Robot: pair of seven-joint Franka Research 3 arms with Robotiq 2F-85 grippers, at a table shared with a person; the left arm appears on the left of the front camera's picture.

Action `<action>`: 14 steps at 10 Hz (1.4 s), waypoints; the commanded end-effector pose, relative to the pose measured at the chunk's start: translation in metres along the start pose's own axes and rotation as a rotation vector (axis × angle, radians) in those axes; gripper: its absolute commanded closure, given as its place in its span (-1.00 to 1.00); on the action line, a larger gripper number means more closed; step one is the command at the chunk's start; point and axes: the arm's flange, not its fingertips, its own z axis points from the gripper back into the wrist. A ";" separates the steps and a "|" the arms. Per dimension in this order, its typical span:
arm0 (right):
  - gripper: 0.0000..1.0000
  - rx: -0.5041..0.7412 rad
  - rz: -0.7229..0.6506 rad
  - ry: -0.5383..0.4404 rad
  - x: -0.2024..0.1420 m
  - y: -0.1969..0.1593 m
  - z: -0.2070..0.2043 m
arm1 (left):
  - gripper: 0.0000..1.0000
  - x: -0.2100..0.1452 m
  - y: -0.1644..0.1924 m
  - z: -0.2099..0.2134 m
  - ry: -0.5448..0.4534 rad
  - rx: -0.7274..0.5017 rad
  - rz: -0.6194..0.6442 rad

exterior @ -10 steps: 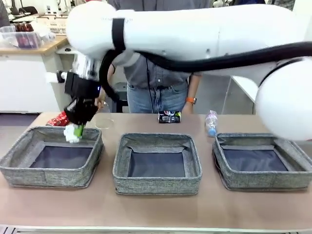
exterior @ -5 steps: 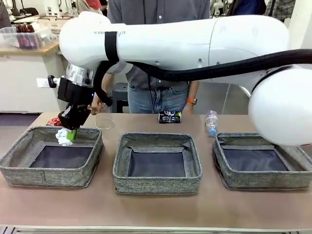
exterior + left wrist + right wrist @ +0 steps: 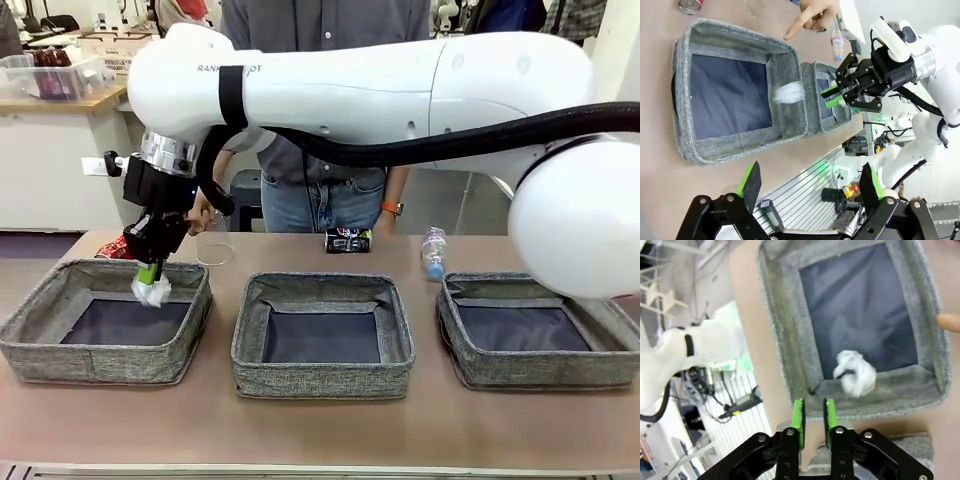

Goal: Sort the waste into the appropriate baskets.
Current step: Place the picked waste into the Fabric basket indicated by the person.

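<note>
Front view: paper ball just below right end effector.

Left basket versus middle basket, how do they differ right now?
The left basket has a paper ball by its far wall; the middle basket shows just its dark bottom. The right tool hangs over the left basket, and a hand points at it, not the middle basket. Both are grey, woven, equally sized.
</note>
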 end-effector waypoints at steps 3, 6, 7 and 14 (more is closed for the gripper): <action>-1.00 -0.011 -0.017 -0.030 0.000 -0.001 0.009 | -1.00 -0.003 0.000 0.003 0.008 -0.003 -0.015; -1.00 -0.019 -0.030 -0.044 0.000 -0.003 0.011 | -1.00 -0.003 0.000 0.003 0.008 -0.003 -0.015; -1.00 -0.037 -0.042 -0.059 -0.001 -0.004 0.016 | -1.00 -0.003 0.000 0.003 0.008 -0.003 -0.015; -1.00 -0.111 -0.706 -0.238 -0.161 0.018 0.200 | -1.00 0.018 -0.066 -0.091 0.004 -0.329 -0.124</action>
